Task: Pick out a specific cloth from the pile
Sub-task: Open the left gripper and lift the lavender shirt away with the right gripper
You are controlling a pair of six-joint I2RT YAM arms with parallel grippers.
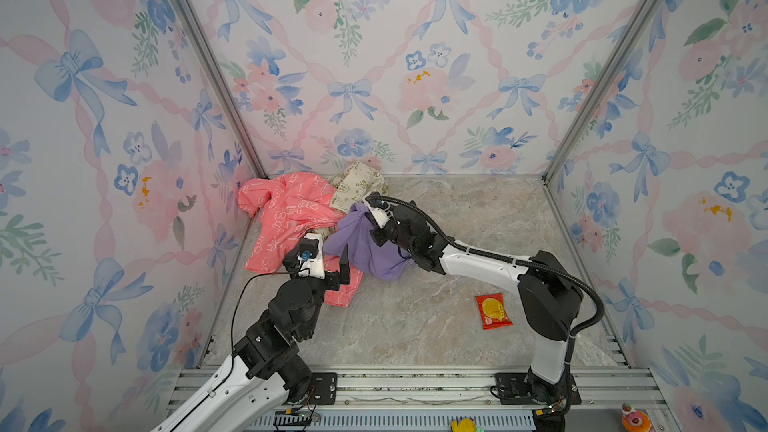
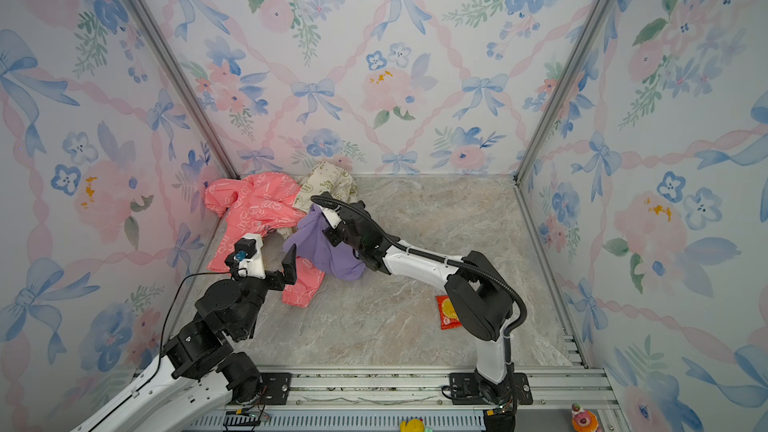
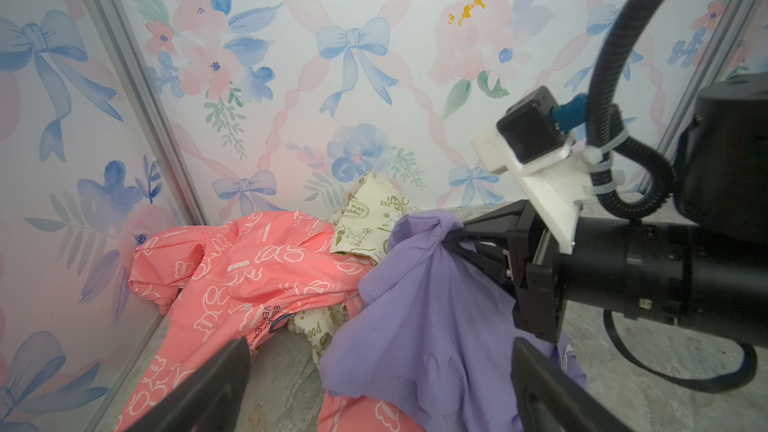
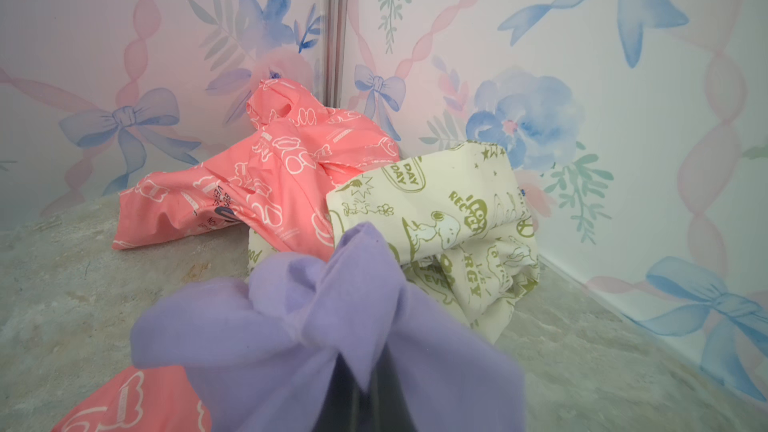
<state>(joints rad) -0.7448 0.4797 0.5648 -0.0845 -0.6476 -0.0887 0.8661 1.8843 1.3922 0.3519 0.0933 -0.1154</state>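
Cloth (image 1: 374,253) lay at the pile's (image 1: 291,214) 4 o'clock edge, touching it. Its upper fold was bunched and pinched in the closed jaws of the right gripper (image 1: 365,209). At the cloth's 8 o'clock the left gripper (image 1: 324,263) hovered, jaws wide and empty. The grasp looked made. The next move called for a lift, then a pull toward 4 o'clock, clear of the pile.

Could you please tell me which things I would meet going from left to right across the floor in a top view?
Coral-pink white-printed garment → plain lavender-purple cloth → red-and-yellow snack packet. The cream olive-printed cloth overlaps the lavender one sideways, so I leave it out.
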